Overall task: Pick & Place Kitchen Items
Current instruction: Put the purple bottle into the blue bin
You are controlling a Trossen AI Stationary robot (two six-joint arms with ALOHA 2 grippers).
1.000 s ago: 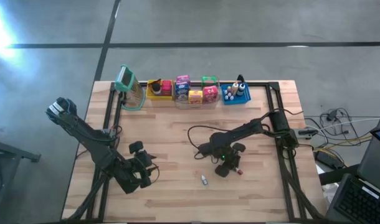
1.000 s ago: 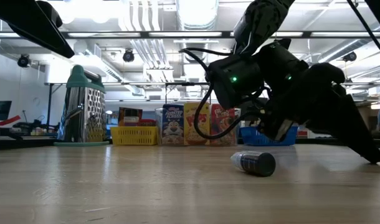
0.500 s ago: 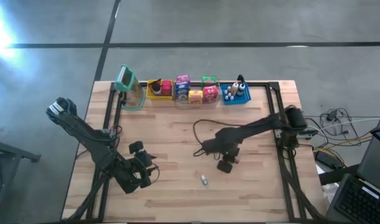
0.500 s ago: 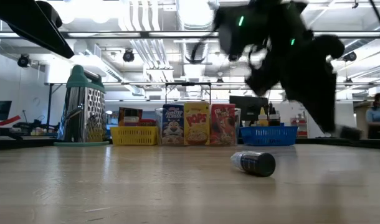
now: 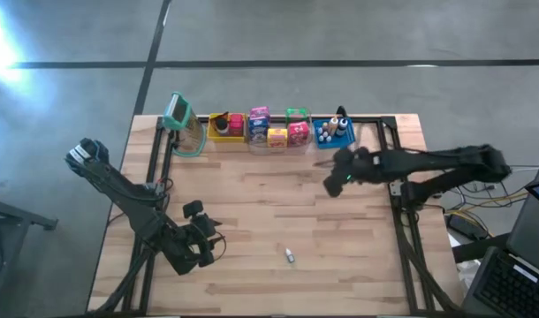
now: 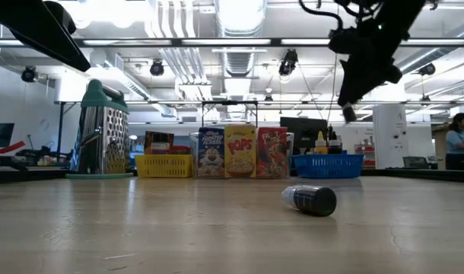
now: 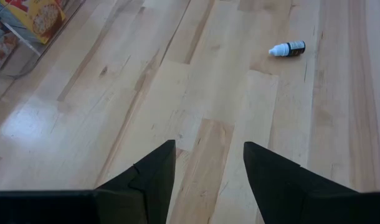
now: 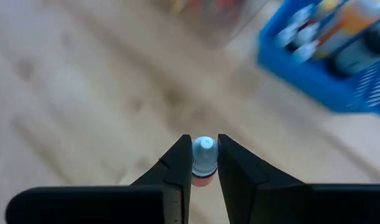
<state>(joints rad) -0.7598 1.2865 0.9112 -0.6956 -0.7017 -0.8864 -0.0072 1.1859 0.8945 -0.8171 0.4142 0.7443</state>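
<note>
1. Spanning most of the high view: a pale wooden table (image 5: 252, 208) with a black frame along its edges.
2. Reaching in from the right side — right arm stretched across toward the back row, raised well above the boards, as seen in the low view.
3. Folded at the near-left corner: left arm, waiting over bare wood.
4. Standing at the back-left end of the row: a metal grater with a green top (image 6: 103, 129).
5. Lined up along the back edge, from left: yellow bin (image 5: 223, 127), clear bin (image 5: 274, 140) with the mini cereal boxes (image 6: 241, 152) upright inside, blue bin (image 8: 314, 65) with small bottles standing in it.
6. Hanging in the air near the blue bin and just in front of it: right gripper (image 8: 204, 163), jaws clamped on a small bottle with a white cap (image 8: 204, 153) and a red base — cap pointing outward between the two fingers.
7. Held up near the table's front-left: left gripper (image 7: 209, 163), jaws parted with nothing between them, only boards beneath.
8. Lying on its side on open wood near the front middle, apart from both grippers: a tiny dark bottle with a white tip (image 7: 288, 48).
</note>
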